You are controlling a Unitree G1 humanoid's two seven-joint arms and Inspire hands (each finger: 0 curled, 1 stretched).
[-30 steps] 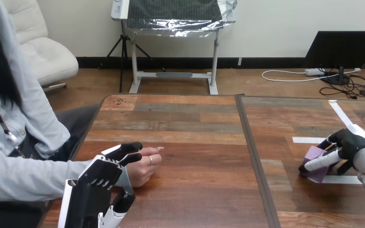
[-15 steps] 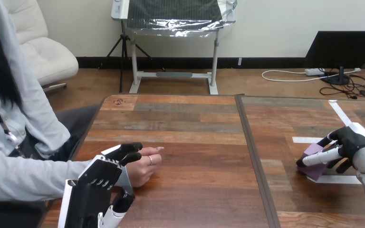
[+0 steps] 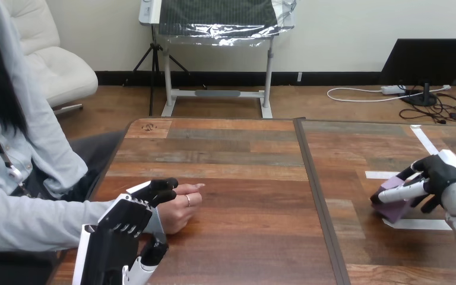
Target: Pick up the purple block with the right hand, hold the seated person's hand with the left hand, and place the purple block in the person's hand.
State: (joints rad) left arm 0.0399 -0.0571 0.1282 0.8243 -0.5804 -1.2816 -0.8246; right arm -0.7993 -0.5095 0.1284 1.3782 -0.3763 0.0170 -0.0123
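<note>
Since 1 second ago, the right hand [image 3: 445, 178] has drawn the purple block [image 3: 392, 209] slightly upward. I see its fingers closed around it, low over the right side of the table [image 3: 243, 172]. I count 1 block, flat-faced and plain purple. The left hand [image 3: 124, 222] grasps the person's hand [image 3: 178, 214].

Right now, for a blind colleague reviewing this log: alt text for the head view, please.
The robot's right hand grips the purple block at the right of the wooden table. At the left, its left hand is curled round the person's hand.
</note>
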